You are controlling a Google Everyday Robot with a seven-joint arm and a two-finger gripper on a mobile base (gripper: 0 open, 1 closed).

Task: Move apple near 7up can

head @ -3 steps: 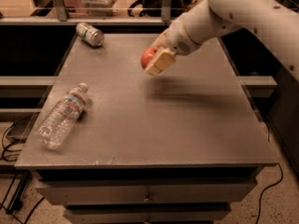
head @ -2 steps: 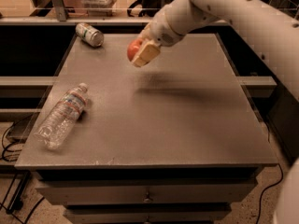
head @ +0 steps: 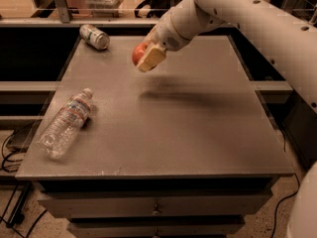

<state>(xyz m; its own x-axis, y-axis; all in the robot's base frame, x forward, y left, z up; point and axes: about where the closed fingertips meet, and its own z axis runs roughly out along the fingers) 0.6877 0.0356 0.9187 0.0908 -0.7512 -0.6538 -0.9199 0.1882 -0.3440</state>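
cables [head: 10, 155]: dark, on the floor at far left, below the worktop's left edge.
bottle [head: 64, 125]: clear plastic with a label band round the middle. Lies on its side on the left part of the worktop, cap toward the back right, base near the front-left edge.
can [head: 94, 36]: green and white, on its side at the back-left corner of the worktop. Silver end faces front right. Well apart from the bottle.
apple [head: 138, 52]: red-orange, in the air above the back-middle of the worktop, not touching it. Right of the can and near it, with a clear gap between them.
gripper [head: 145, 57]: above the back-middle of the worktop, pointing down and left, around the apple.
jaws: clamped on the apple. One tan pad [head: 151, 57] covers its near right side; the other is hidden behind the fruit.
arm [head: 247, 14]: white and thick, comes in from the upper right and crosses over the back-right corner. Its shadow falls on the worktop below and to the right of the apple.
worktop [head: 188, 138]: grey, flat, carries the bottle and the can.
drawers [head: 156, 207]: under the front edge, small knob at the middle.
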